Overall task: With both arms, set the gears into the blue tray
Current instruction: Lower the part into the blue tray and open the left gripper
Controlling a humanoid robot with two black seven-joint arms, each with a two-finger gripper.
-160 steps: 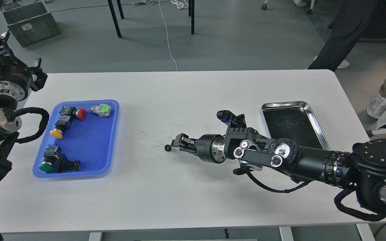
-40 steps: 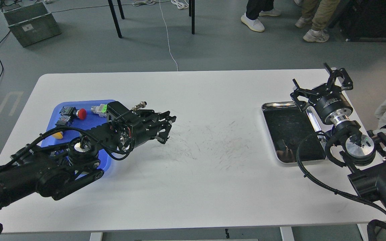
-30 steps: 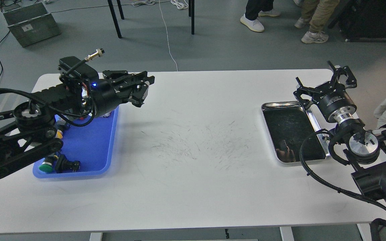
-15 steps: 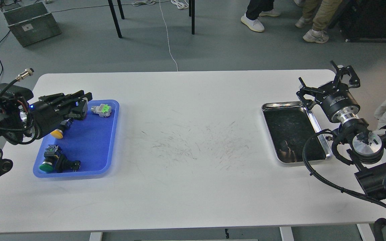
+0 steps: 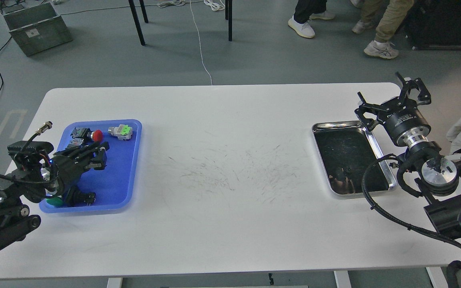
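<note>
Now the left hand hovers over the blue tray.

White table with dark scuff marks, blue tray at left, steel tray at right

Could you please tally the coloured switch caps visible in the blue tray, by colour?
red cap: 1
light green cap: 1
dark green cap: 1
Total: 3. The left tool hangs over the tray and may hide others.
</note>
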